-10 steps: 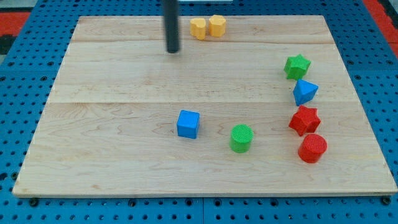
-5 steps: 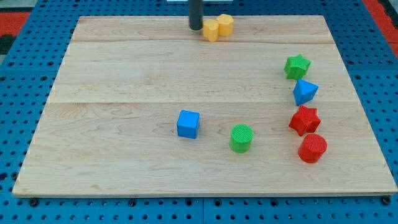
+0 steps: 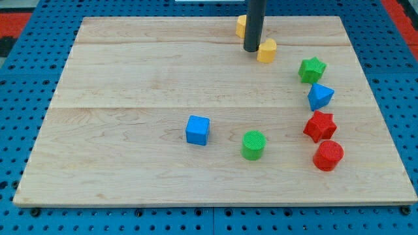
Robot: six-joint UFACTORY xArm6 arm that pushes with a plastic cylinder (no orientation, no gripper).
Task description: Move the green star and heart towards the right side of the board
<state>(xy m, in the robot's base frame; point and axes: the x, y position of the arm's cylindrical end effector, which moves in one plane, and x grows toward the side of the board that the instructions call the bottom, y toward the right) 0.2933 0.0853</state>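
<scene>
1. A pale wooden desk (image 3: 130, 85) lies on a blue pegboard (image 3: 19, 130).
2. There are no fingers; my tip (image 3: 251, 49) touches the yellow heart-like block (image 3: 266, 50), with another yellow block (image 3: 241, 25) behind the rod.
3. The green star block (image 3: 312, 69) sits near the view's right edge.
4. No writing is readable.

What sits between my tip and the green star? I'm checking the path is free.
In the camera view, one yellow block touches my tip on its right; beyond it, bare board up to the green star.
</scene>
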